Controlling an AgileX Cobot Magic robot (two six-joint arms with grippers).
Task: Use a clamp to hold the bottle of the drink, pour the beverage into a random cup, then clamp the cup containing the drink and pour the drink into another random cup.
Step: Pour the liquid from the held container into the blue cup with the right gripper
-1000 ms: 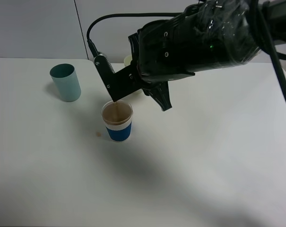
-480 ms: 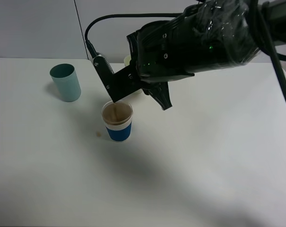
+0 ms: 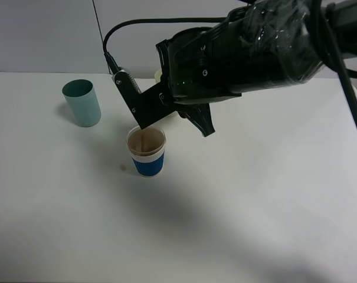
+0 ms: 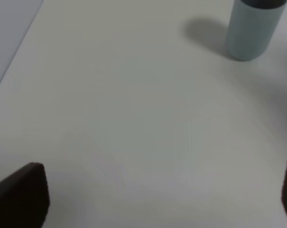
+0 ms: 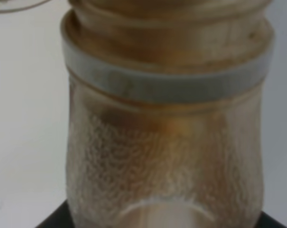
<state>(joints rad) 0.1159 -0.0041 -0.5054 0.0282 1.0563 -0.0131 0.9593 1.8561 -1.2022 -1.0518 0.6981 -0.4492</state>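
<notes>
My arm (image 3: 243, 53) is all black, shiny wrap. The surface (image 3: 255, 206) is plain white with one tiny brown spot (image 3: 123, 167). The short cup (image 3: 147, 160): dark blue sleeve, white band, brown drink (image 3: 146, 141) inside. The other cup (image 3: 82, 105) is light teal. The bottle (image 5: 164, 152) looks cloudy amber, whitish ring.

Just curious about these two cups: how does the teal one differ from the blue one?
The teal cup is plain and slim; the blue cup is squatter, with a white band and clear rim. The blue cup holds brown drink; none shows in the teal cup. Both stand upright on the table.
</notes>
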